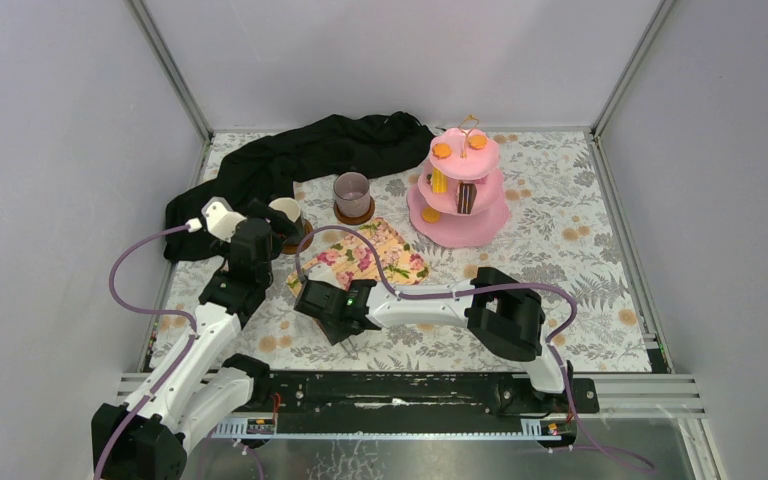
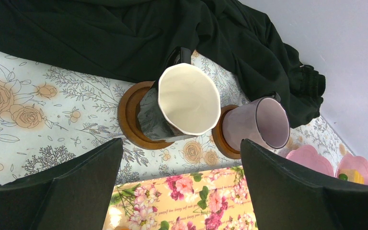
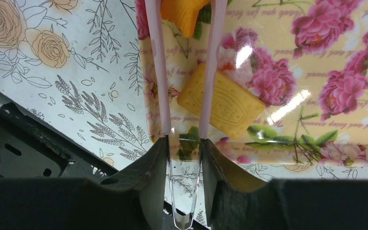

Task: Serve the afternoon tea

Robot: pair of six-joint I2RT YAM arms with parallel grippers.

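- The top external view is bright and evenly lit from above, with soft, faint shadows; the black cloth (image 1: 300, 160) shows little fold detail.
- In the right wrist view, white glare streaks cross the glossy floral napkin (image 3: 326, 57). The pink tongs (image 3: 155, 72) and yellow biscuit (image 3: 230, 108) are sharp, while the right gripper (image 3: 184, 140) is dark and blurred.
- In the left wrist view, the left gripper (image 2: 181, 143) is dark and featureless.

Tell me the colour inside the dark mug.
Cream; the mug shows best in the left wrist view.

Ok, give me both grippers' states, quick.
The left gripper is open and empty.
The right gripper is shut on the tongs, whose arms sit either side of an orange cake.
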